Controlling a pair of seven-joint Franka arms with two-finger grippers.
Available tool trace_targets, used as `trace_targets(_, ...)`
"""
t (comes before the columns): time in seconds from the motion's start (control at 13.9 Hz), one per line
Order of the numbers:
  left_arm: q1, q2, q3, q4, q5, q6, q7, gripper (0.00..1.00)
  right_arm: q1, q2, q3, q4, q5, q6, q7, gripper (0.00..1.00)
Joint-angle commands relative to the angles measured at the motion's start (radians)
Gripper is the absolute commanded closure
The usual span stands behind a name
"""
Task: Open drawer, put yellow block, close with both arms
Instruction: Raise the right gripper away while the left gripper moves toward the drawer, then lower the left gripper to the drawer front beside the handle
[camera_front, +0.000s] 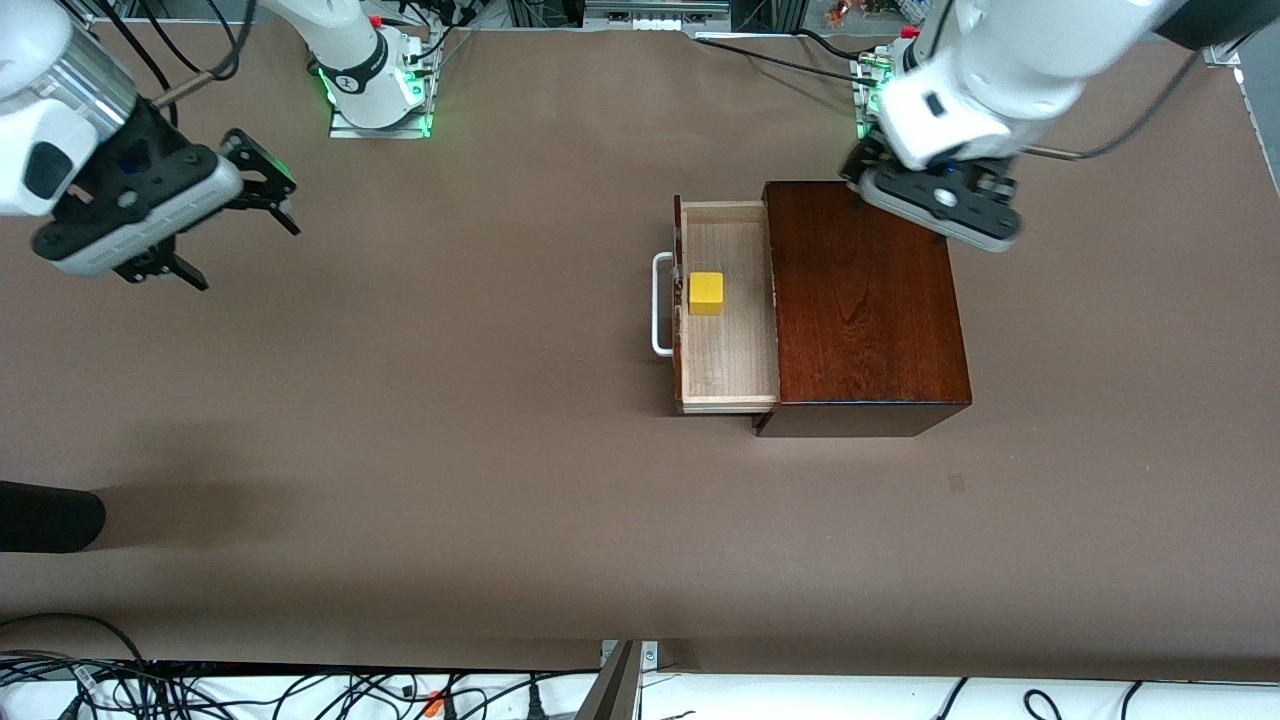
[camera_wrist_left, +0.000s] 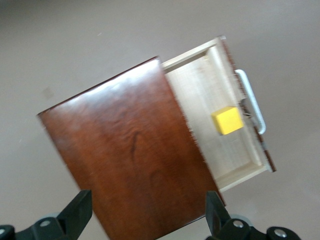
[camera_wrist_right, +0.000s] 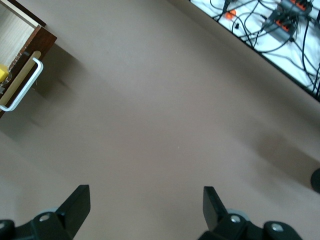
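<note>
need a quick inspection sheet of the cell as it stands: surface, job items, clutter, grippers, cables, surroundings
Surface: brown table, bare where visible.
Job's things: drawer pulled open from wooden box; yellow block inside, near the handle.
Clutter: dark object at the table edge.
Grippers: left gripper open over the box; right gripper open, over bare table, moving.
Cables: bundles along the near edge.
Surroundings: green-lit bases.

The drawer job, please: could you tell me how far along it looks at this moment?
Done: the drawer is pulled out and the yellow block sits inside it, near the handle. In hand: nothing; the left gripper hangs open over the wooden box, the right gripper open over bare table. Left: pushing the drawer shut.
</note>
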Motion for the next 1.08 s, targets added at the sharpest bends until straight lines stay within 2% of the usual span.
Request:
trace_targets(0.0, -0.015, 0.051, -0.079, 0.025, 0.019, 0.026, 0.020, 0.00, -0.024, -0.170, 0.008, -0.231, 0.007, 0.061, 0.080, 0.00)
trace_targets(0.14, -0.067, 0.083, -0.110, 0.025, 0.019, 0.064, 0.014, 0.00, -0.042, -0.245, 0.012, -0.353, 0.006, 0.111, 0.128, 0.00)
trace_targets(0.36, -0.170, 0.140, -0.113, 0.025, 0.025, 0.136, 0.017, 0.00, -0.090, -0.250, 0.023, -0.404, -0.028, 0.116, 0.244, 0.00)
trace_targets(0.58, -0.222, 0.195, -0.111, 0.025, 0.025, 0.234, 0.107, 0.00, -0.179, -0.255, 0.086, -0.480, -0.045, 0.148, 0.349, 0.00)
trace_targets(0.79, -0.254, 0.256, -0.111, 0.025, 0.083, 0.307, 0.287, 0.00, -0.249, -0.255, 0.149, -0.493, -0.046, 0.161, 0.369, 0.00)
trace_targets(1.01, -0.313, 0.339, -0.110, 0.027, 0.169, 0.340, 0.453, 0.00, -0.245, -0.247, 0.153, -0.468, -0.066, 0.159, 0.366, 0.00)
